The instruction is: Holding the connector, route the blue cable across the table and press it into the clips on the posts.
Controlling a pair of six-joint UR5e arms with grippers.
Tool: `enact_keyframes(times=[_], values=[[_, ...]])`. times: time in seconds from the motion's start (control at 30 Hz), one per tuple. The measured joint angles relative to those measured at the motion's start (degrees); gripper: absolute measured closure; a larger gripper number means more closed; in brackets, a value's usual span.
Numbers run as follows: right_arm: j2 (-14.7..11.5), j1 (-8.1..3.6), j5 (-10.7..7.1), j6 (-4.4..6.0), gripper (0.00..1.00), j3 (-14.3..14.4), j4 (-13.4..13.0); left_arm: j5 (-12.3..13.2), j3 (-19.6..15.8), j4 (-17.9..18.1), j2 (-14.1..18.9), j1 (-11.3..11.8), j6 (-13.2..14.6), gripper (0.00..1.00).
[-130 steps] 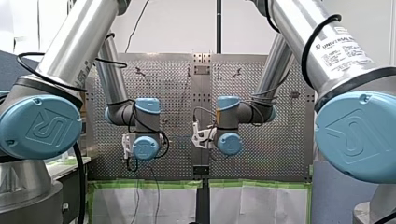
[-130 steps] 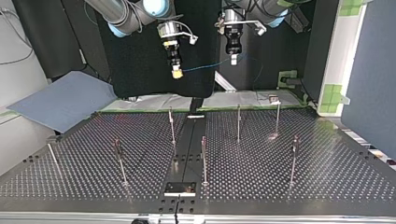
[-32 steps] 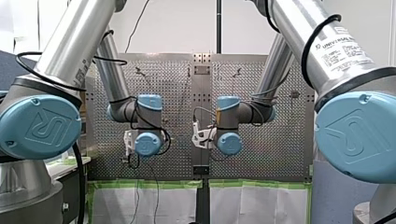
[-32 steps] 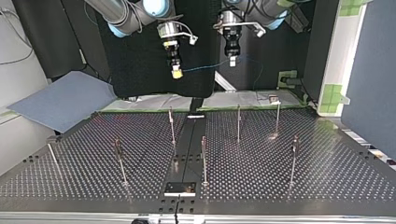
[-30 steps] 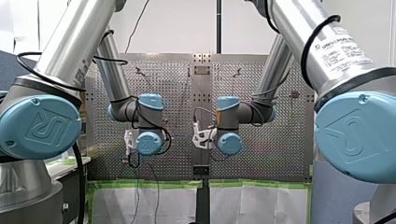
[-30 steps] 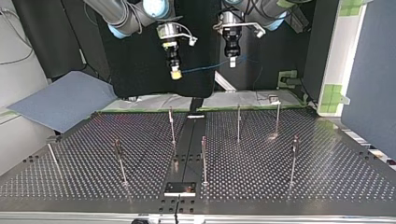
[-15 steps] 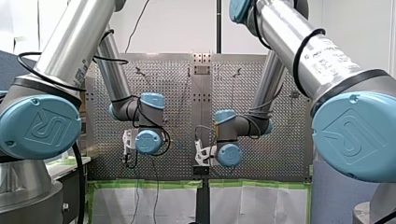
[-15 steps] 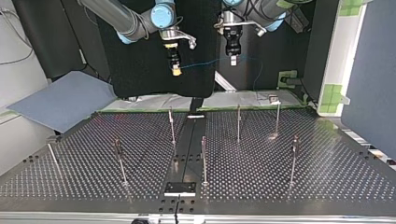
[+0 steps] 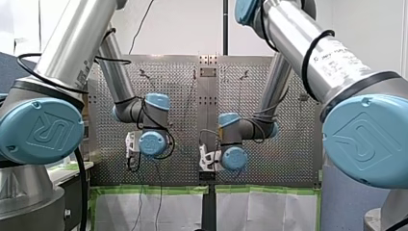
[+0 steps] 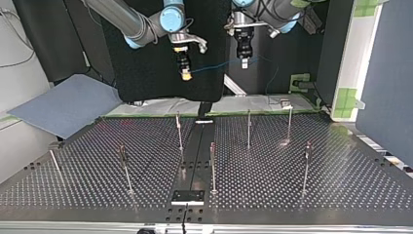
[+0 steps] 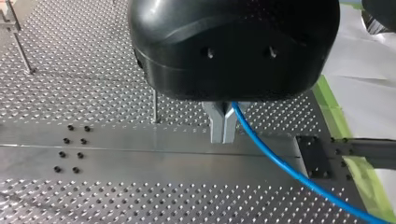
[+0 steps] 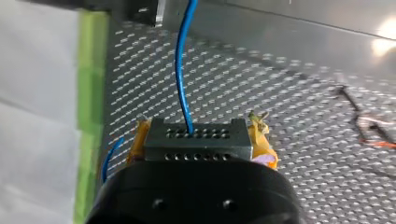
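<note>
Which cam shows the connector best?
Right wrist view: the connector sits close up, clamped between my right claw's yellow pads, blue cable leaving it. Top view: too small; left wrist: only cable; front: hidden.

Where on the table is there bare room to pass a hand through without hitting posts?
In the top view, the widest bare patches are the table's right corner, beyond the outer post, and the stretch between the short post at left and its neighbour. It is crowded around the central strip, where three posts stand close.
</note>
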Motion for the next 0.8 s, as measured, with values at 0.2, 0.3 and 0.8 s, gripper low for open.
enact_keyframes(times=[0.2,0.3,0.8], values=[[-3.3,0.25,-2.26,2.79,1.0,-1.0,3.2,-0.8,0.0,-1.2,3.2,2.0,0.8,1.0],[-5.0,0.23,-3.93,3.26,1.0,-1.9,5.0,-1.0,0.0,-2.2,5.0,3.8,1.0,1.0],[-13.7,1.07,-10.83,2.85,1.0,-9.2,13.7,-1.6,0.1,-8.4,13.6,10.2,1.1,1.0]])
